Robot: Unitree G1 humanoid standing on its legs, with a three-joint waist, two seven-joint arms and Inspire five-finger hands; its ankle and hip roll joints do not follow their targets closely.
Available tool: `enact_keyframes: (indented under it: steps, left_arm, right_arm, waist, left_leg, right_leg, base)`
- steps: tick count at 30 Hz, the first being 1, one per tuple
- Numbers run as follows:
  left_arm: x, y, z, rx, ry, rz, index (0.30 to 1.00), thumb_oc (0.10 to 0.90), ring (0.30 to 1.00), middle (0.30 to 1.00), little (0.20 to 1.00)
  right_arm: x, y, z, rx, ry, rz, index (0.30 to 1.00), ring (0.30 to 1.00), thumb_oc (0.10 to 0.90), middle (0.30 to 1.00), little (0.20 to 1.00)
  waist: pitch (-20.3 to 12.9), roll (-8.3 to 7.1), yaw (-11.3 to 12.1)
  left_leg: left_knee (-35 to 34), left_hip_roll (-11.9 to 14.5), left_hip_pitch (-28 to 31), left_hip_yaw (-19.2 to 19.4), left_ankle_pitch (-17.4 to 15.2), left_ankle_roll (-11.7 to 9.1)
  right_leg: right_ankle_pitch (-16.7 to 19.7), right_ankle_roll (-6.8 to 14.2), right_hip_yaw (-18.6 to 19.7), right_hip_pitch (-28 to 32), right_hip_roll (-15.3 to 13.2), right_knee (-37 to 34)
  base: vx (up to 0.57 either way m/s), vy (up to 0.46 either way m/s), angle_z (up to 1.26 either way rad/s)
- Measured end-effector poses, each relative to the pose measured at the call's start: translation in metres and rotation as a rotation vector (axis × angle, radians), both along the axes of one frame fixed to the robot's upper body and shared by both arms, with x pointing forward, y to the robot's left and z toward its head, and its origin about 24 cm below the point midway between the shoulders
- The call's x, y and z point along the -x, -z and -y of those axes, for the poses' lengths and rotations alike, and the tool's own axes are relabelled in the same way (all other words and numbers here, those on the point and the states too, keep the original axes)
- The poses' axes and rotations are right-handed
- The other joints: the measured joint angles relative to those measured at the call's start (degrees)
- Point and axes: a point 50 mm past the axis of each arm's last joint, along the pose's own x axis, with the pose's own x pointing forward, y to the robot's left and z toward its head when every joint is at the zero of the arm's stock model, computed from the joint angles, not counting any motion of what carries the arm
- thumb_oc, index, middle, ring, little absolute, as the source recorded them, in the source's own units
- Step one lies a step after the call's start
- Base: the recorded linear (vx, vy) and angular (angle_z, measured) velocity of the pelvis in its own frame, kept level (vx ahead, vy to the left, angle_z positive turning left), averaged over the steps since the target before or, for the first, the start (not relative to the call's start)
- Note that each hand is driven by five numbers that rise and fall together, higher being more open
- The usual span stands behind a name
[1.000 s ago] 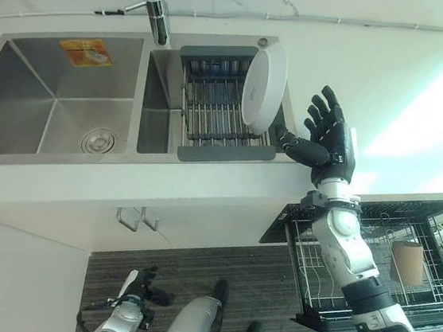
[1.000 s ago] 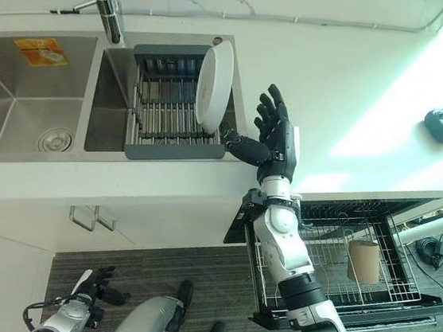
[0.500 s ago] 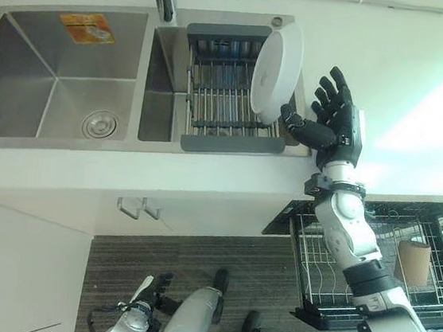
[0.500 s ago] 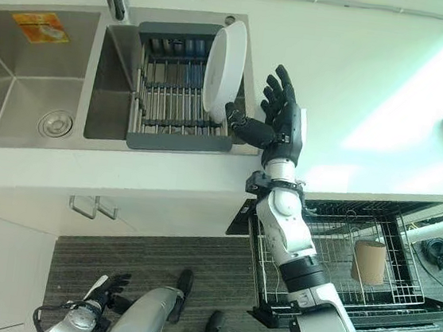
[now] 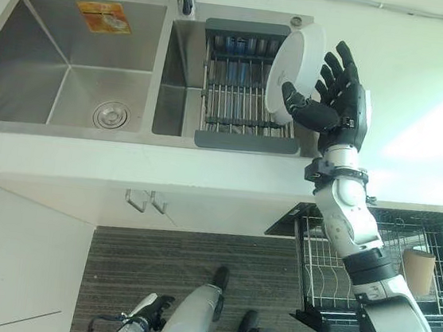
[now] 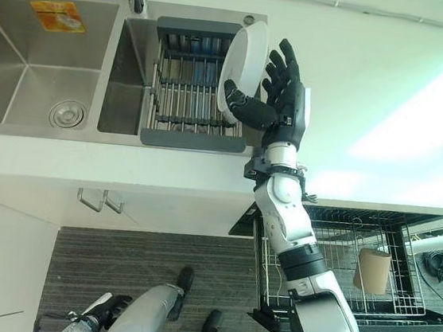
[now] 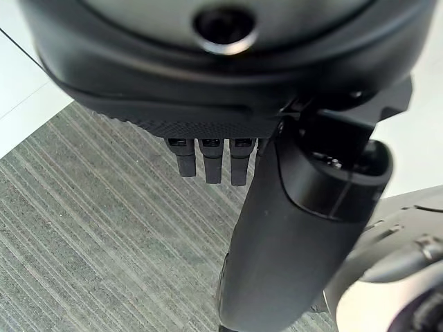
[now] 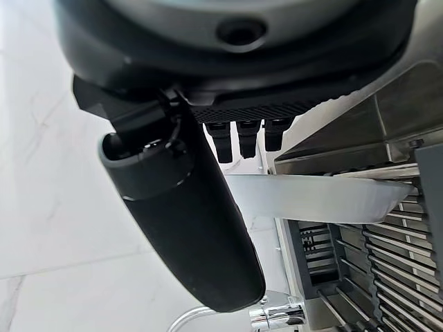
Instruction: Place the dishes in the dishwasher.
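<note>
The right hand (image 5: 342,108) has closed in on the white plate (image 5: 292,70): thumb in front, fingers (image 5: 338,67) straight behind, unclamped; grasp imminent.

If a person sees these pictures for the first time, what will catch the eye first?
Probably the right hand, raised over the counter with fingers spread, its thumb reaching across the white plate that stands on edge in the drying rack over the sink's right basin. Below, the open dishwasher rack holds a brown cup.
</note>
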Motion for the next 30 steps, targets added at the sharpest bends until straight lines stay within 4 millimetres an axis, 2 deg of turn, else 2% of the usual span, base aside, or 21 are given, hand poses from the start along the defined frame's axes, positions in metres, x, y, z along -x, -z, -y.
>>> enact_keyframes:
  steps: [8,13,21,25,26,27,28,30]
  left_arm:
    - [0.000,0.000,0.004,-0.026,0.075,-0.006,0.900,0.800,0.900,0.900,0.900]
    - [-0.005,-0.001,0.005,-0.032,0.089,0.008,0.900,0.800,0.900,0.900,0.900]
    - [-0.008,-0.003,0.004,-0.034,0.093,0.020,0.900,0.800,0.900,0.900,0.900]
    - [-0.017,-0.007,0.005,-0.035,0.105,0.045,0.900,0.800,0.900,0.900,0.900]
    - [-0.017,-0.007,0.004,-0.036,0.105,0.046,0.900,0.800,0.900,0.900,0.900]
    - [-0.017,-0.007,0.003,-0.039,0.106,0.045,0.900,0.800,0.900,0.900,0.900]
    - [-0.017,-0.007,0.002,-0.043,0.109,0.043,0.900,0.800,0.900,0.900,0.900]
    - [-0.016,-0.007,0.001,-0.050,0.117,0.040,0.900,0.800,0.900,0.900,0.900]
  right_arm:
    - [-0.011,0.004,0.004,-0.008,0.025,-0.059,0.900,0.900,0.800,0.900,0.900]
    - [-0.013,-0.012,0.005,-0.046,0.018,-0.020,0.900,0.900,0.800,0.900,0.900]
    - [-0.015,-0.016,0.007,-0.062,0.021,-0.018,0.900,0.900,0.800,0.900,0.900]
    - [-0.018,-0.022,0.007,-0.074,0.015,-0.014,0.900,0.900,0.800,0.900,0.900]
    - [-0.018,-0.022,0.007,-0.072,0.014,-0.016,0.775,0.775,0.717,0.775,0.775]
    - [-0.018,-0.023,0.007,-0.069,0.013,-0.019,0.498,0.498,0.532,0.498,0.498]
    - [-0.019,-0.024,0.006,-0.064,0.013,-0.023,0.300,0.300,0.400,0.300,0.300]
    - [-0.019,-0.025,0.005,-0.058,0.010,-0.024,0.300,0.300,0.400,0.300,0.300]
  waist:
    - [0.24,0.34,0.12]
    - [1.75,0.97,0.14]
    - [1.80,1.06,0.37]
    - [2.16,1.72,0.60]
    - [2.16,1.72,0.91]
    - [2.16,1.72,1.29]
    - [2.16,1.72,1.52]
    - [2.16,1.72,1.66]
  left_leg:
    - [0.43,-0.02,-0.54,-0.16,-0.19,-0.04]
    - [0.63,-0.09,-1.42,-0.40,-0.05,0.02]
    - [0.58,-0.62,-1.52,-1.24,-0.05,0.00]
    - [0.61,-0.71,-1.52,-1.65,0.01,-0.07]
    - [0.61,-0.72,-1.47,-1.69,0.00,-0.07]
    - [0.60,-0.71,-1.39,-1.68,0.01,-0.07]
    - [0.61,-0.72,-1.36,-1.73,0.01,-0.07]
    - [0.61,-0.75,-1.35,-1.82,0.06,-0.02]
  right_leg:
    - [0.01,0.02,-0.14,-0.40,0.01,0.05]
    - [0.08,0.04,-0.80,-1.02,0.01,0.22]
    - [0.04,0.04,-1.24,-0.71,-0.14,-0.07]
    - [0.05,0.05,-1.73,-0.50,-0.14,-0.09]
    - [0.05,0.05,-1.81,-0.39,-0.14,-0.19]
    - [0.05,0.05,-1.89,-0.27,-0.12,-0.31]
    - [0.05,0.05,-2.11,-0.12,-0.10,-0.45]
    - [0.05,0.06,-2.41,0.02,-0.07,-0.59]
  base:
    - [0.00,0.000,0.00]
    - [0.00,0.003,0.02]
    - [0.01,0.009,0.05]
    - [0.00,-0.001,0.05]
    - [0.00,-0.004,0.04]
    - [0.00,-0.005,0.03]
    - [-0.01,-0.006,0.04]
    - [0.00,-0.011,0.04]
